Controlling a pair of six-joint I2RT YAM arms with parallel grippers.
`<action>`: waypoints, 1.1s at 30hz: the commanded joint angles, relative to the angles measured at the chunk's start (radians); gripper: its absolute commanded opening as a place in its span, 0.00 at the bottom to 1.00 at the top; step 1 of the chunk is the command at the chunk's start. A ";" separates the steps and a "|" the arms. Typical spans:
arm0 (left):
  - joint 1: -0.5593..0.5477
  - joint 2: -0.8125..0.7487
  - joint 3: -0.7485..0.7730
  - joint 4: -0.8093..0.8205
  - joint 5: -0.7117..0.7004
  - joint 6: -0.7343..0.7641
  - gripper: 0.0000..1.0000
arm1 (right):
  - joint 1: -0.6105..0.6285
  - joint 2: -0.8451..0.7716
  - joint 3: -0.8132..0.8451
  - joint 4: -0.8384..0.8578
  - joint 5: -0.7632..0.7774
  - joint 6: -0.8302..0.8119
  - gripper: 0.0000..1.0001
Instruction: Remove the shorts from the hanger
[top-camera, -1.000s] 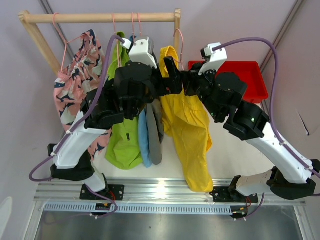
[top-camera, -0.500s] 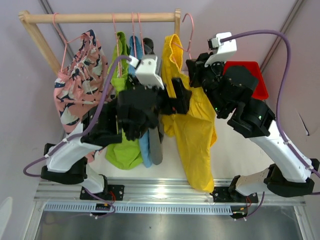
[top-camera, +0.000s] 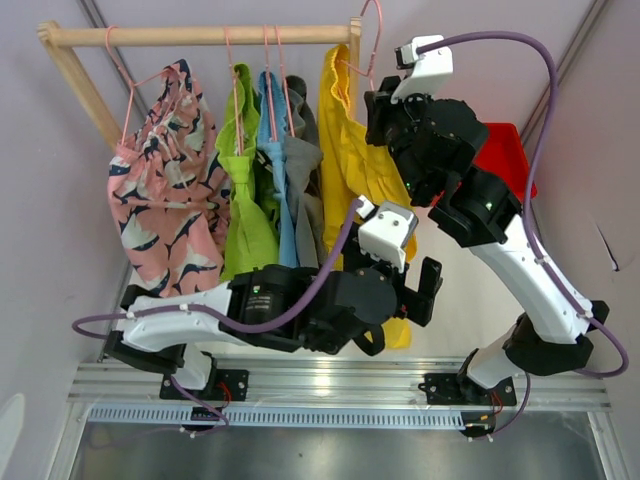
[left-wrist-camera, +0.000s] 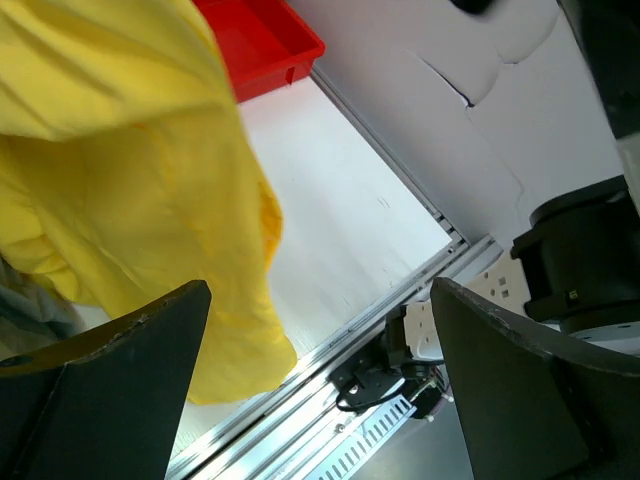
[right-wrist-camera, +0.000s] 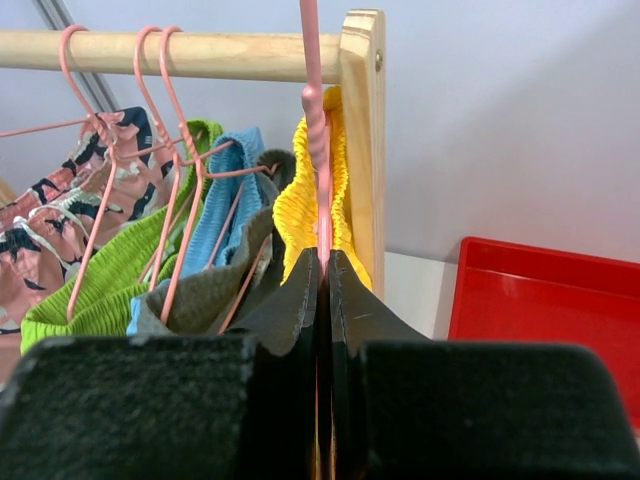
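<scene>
Five shorts (top-camera: 250, 230), one red tray (top-camera: 510, 165)

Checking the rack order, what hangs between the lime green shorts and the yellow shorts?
The light blue shorts, then the grey shorts, hang between the lime green shorts and the yellow shorts. The top external view shows it plainly.

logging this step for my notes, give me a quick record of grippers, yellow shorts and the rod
right gripper: shut on pink hanger carrying yellow shorts
left gripper: open, empty, low beside yellow shorts
wooden rod: holds pink patterned shorts, lime green shorts, light blue shorts, grey shorts
red bin: right of the rod
</scene>
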 joint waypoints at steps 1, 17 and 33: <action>-0.006 0.019 -0.026 0.038 -0.071 -0.007 0.98 | -0.009 0.012 0.101 0.059 0.000 -0.005 0.00; 0.120 0.046 -0.221 0.153 -0.282 0.057 0.00 | -0.009 -0.048 0.146 -0.007 -0.036 0.072 0.00; -0.022 0.086 -0.538 -0.100 -0.249 -0.404 0.00 | -0.354 0.109 0.430 -0.108 -0.243 0.182 0.00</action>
